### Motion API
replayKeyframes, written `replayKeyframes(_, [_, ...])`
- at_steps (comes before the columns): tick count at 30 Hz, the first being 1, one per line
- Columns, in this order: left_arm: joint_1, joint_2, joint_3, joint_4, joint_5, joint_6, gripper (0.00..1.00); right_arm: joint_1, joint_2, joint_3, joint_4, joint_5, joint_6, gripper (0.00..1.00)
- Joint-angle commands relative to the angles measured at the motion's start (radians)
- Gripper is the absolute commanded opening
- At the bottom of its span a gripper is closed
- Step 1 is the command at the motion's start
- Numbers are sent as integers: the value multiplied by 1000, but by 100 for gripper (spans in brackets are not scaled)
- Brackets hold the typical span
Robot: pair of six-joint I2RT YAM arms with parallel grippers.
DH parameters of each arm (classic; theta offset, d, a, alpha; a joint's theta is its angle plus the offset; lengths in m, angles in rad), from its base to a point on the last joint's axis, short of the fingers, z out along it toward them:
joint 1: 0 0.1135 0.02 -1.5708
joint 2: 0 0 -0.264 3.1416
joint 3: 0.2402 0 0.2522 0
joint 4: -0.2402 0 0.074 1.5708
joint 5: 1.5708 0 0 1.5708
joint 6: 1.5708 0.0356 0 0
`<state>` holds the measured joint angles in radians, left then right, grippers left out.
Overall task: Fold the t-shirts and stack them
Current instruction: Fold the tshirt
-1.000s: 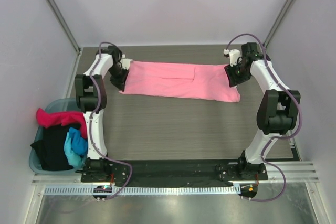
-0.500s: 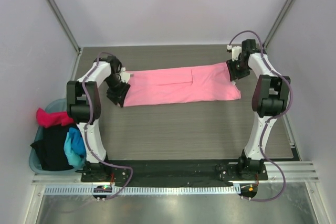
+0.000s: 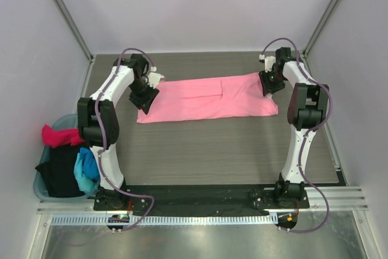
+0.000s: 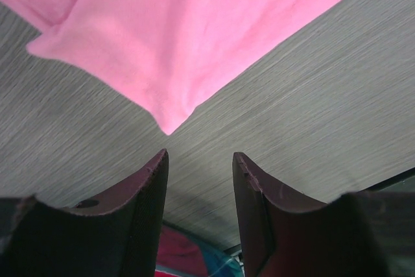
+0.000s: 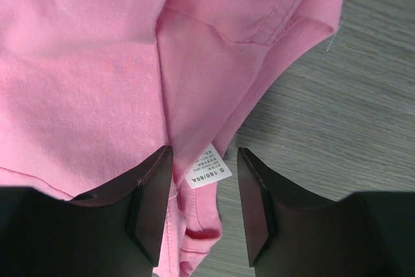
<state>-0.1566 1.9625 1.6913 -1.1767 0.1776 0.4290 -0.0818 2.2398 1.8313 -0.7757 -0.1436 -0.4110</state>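
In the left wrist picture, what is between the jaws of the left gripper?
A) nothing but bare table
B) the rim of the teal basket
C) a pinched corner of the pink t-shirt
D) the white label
A: the jaws of the left gripper stand apart over the table, and the corner of the pink t-shirt ends just ahead of their tips.

The light pink t-shirt [image 3: 206, 97] lies flat across the far side of the table [image 3: 212, 150], folded into a long left-to-right band (small white label [image 5: 209, 173] at its right end). The magenta t-shirt [image 3: 60, 136], black t-shirt [image 3: 59, 171] and bright blue t-shirt [image 3: 88, 169] sit crumpled together in the teal basket [image 3: 39, 189], well apart from it.
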Motion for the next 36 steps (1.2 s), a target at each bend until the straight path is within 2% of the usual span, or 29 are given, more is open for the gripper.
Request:
replayKeyframes(1, [-12, 27, 22, -15, -21, 42, 45, -3, 3, 28, -30, -13, -3, 50])
replayKeyframes(3, [-21, 38, 24, -20, -26, 56, 45, -3, 10, 28, -37, -19, -8, 45])
replayKeyframes(4, [-30, 38, 18, -15, -32, 68, 45, -3, 35, 40, -48, -33, -14, 38])
replayKeyframes(5, [-35, 39, -1, -6, -35, 73, 45, -3, 47, 55, -77, -39, -14, 21])
replayKeyframes(8, [-49, 39, -27, 0, -27, 132, 45, -3, 72, 82, -74, -53, -15, 7])
replayKeyframes(16, [-67, 10, -189, 138, -95, 358, 46, -3, 155, 252, -57, -39, -23, 3])
replayKeyframes(21, [-70, 61, -170, 160, -99, 353, 46, 7, 208, 327, -47, -27, -26, 3])
replayKeyframes(28, [-113, 98, -139, 149, -76, 324, 47, 11, 216, 319, -42, -24, -23, 3])
replayKeyframes(36, [-181, 18, -197, 226, -116, 278, 47, 13, 216, 327, -39, -31, -18, 3])
